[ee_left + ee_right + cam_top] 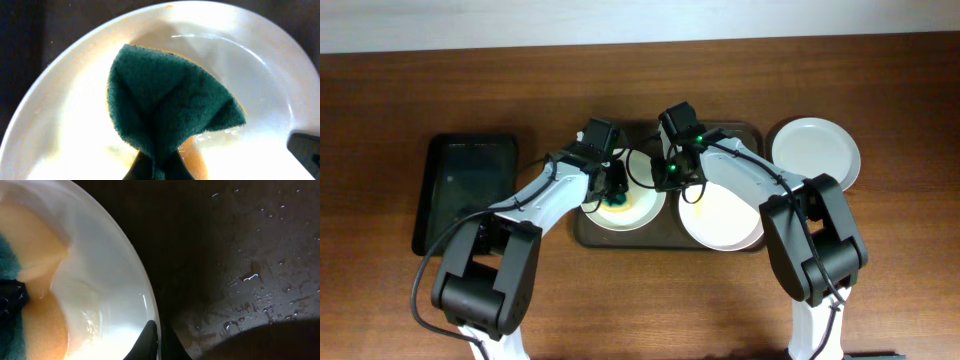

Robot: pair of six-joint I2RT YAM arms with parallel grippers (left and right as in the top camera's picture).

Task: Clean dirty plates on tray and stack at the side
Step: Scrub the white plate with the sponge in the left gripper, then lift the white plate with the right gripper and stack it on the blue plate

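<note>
A brown wooden desk point(400, 90) fills the overhead view, with a pale wall strip along the top edge. At centre lies the dark tray point(640, 240) with two plates on it: the left plate point(638, 212) and the right plate point(720, 222). A third plate point(815, 150) sits on the desk at upper right, just beside the tray. A smaller black tray point(470, 190) lies at left. The left claw point(616, 190) hangs over the left plate, and the right claw point(672, 178) is at that plate's right rim.

In the left wrist view, the left claw is pinched tight on a folded green sponge point(165, 110) pressed into the plate, with the sponge's yellow-orange side showing at lower centre.

In the right wrist view, the plate's rim curves down the middle and wet tray floor fills the right. One dark finger point(147, 340) rests at the rim; this claw is clamped shut.

The plates look stiff, glossy and wet, so likely slippery and breakable. The raised rim seems the safest hold. The sponge is soft and yields.
</note>
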